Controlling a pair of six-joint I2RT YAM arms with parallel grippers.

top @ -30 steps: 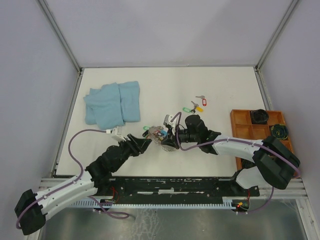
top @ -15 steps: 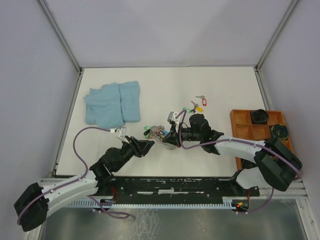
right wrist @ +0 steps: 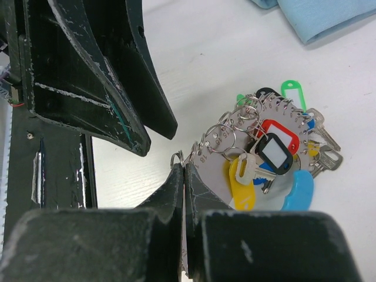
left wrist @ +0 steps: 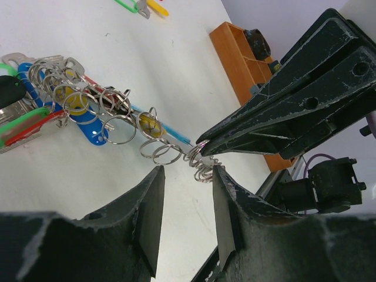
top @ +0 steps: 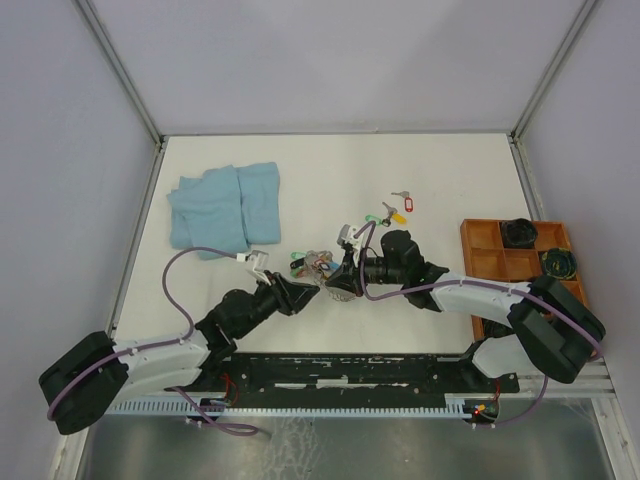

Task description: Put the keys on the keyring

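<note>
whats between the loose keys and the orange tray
Only bare table; the top view shows nothing between the loose keys and the orange tray.

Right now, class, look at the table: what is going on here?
The right hand is shut on a small split ring at the end of a bunch of rings and tagged keys hanging above the white table. The left hand faces it, open and holding nothing, with that ring just ahead of its spread fingers. The loose keys, with green, yellow and red tags, lie farther back, not yet on any ring.
</note>
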